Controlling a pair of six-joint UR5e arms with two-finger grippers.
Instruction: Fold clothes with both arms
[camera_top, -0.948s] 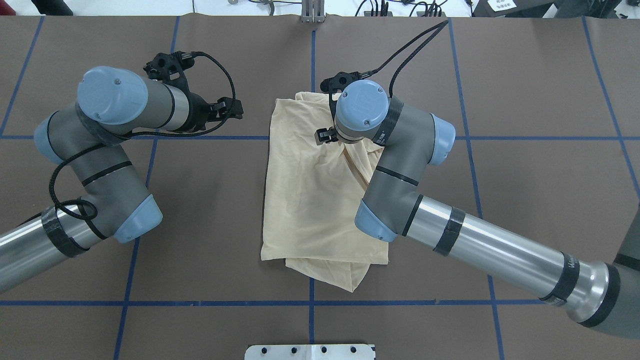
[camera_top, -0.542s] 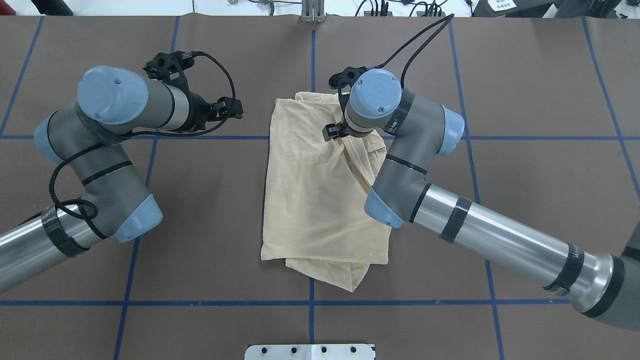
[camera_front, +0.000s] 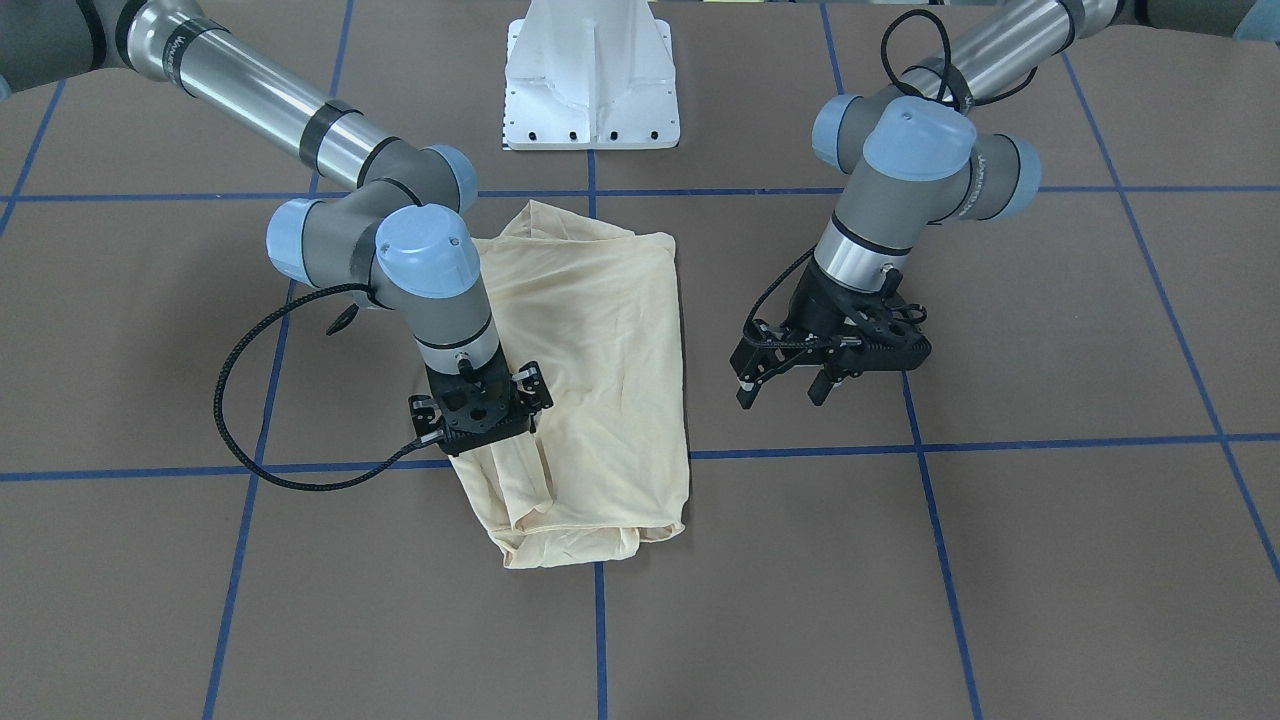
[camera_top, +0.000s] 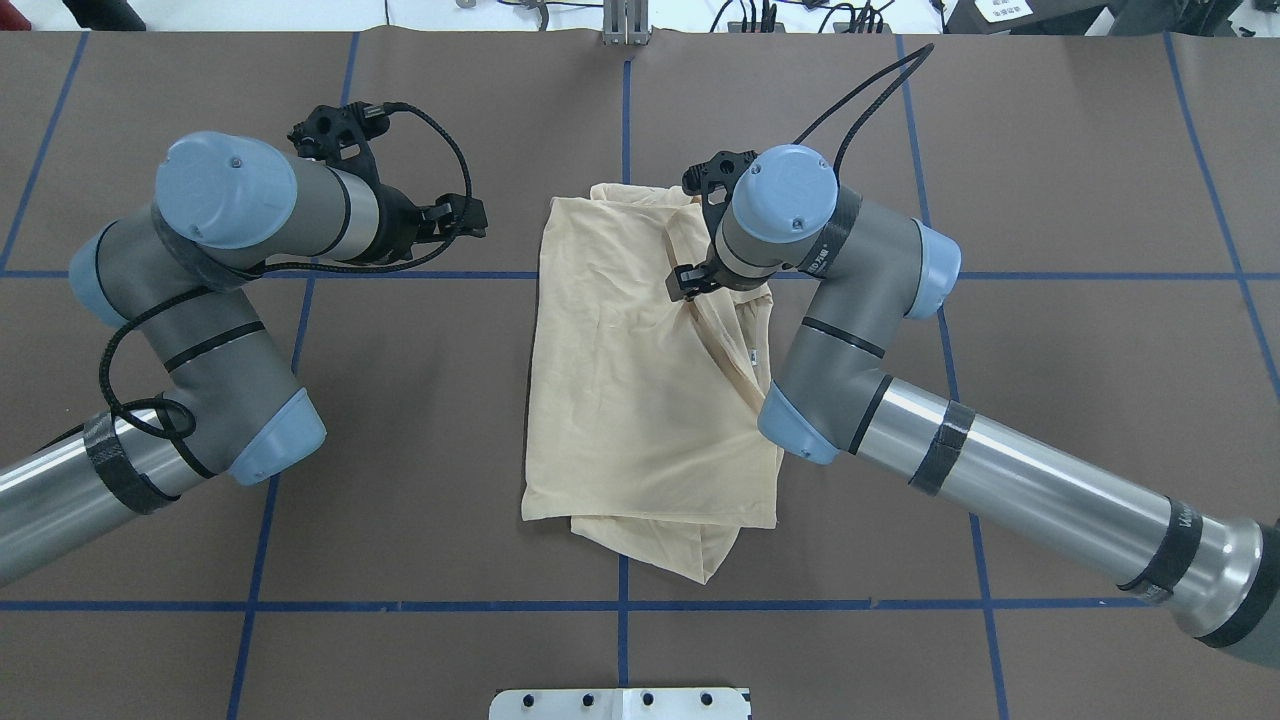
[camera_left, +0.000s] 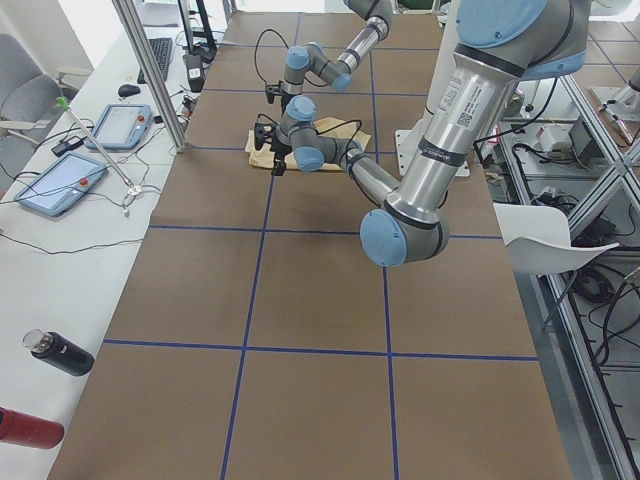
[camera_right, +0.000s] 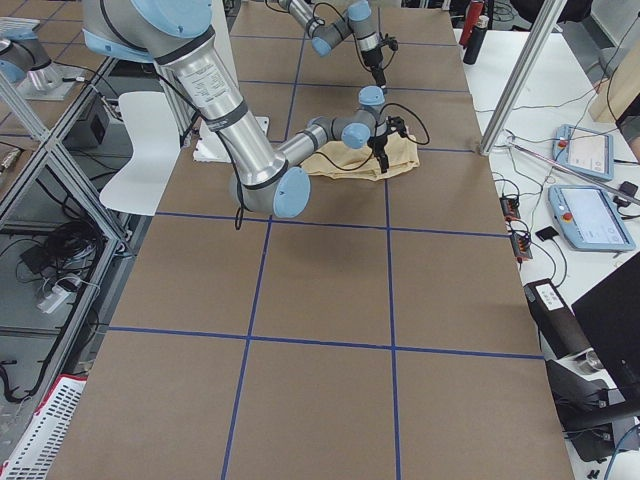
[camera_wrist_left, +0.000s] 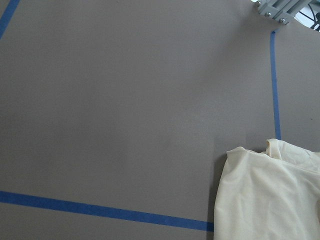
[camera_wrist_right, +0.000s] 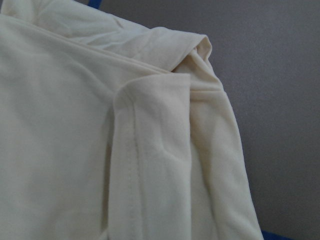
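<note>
The pale cream-yellow shirt lies folded in a tall rectangle at the table's centre, with a narrow folded strip along its right side and a loose flap at its near edge. No print shows. My right gripper hangs just above the shirt's far right part, pointing down, fingers spread and nothing between them. Cloth fills most of the right wrist view. My left gripper hovers open over bare table to the left of the shirt. The shirt's far corner shows in the left wrist view.
Brown table cover with blue tape lines. The white pedestal base stands at the robot's side of the table. A side bench holds tablets and bottles.
My right gripper and wrist have moved steadily to the right across the far part of the shirt. The left arm has stayed still.
</note>
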